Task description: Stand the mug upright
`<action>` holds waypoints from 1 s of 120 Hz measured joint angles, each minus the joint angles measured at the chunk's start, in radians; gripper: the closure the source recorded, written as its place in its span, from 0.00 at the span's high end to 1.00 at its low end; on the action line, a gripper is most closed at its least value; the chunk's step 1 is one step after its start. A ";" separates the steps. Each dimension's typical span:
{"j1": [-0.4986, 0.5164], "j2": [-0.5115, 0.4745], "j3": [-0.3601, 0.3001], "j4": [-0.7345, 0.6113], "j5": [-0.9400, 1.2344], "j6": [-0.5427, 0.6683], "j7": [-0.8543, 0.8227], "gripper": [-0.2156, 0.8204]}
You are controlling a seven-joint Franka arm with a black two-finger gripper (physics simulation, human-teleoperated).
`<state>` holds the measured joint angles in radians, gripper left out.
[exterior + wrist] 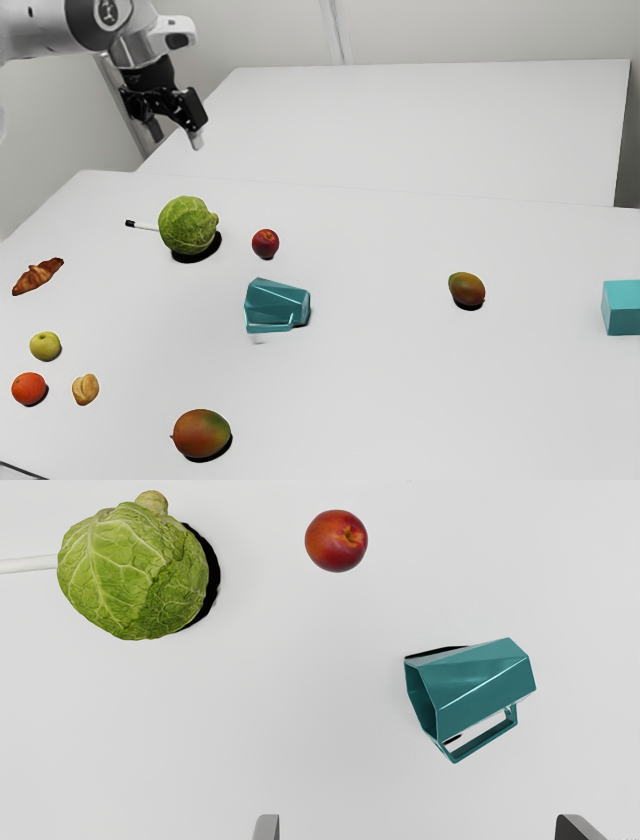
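The claw [418, 825] hangs wide open, empty; the mug [475, 687] lies sideways. Approach seems in hand, with gripping and righting next.

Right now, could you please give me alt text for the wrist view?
A teal, faceted mug lies on its side on a white table, ahead of the open end effector. Farther off are a red nectarine and a green savoy cabbage, which partly hides a white rod.
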<state>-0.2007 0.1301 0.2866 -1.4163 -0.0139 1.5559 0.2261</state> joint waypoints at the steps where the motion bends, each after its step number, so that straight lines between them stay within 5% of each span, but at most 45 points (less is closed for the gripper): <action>1: 0.000 0.000 0.000 -0.001 -0.001 0.001 0.001 0.79; 20: 0.000 0.002 0.011 -0.031 -0.038 0.015 0.024 0.79; 52: -0.001 0.009 0.140 -0.271 -0.401 0.049 0.051 0.79; 73: -0.002 0.015 0.156 -0.456 -0.595 0.097 0.066 0.79; 120: 0.000 0.130 0.187 -0.537 -0.768 0.183 0.173 0.79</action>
<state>-0.2011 0.2601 0.4734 -1.9529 -0.7823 1.7393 0.3989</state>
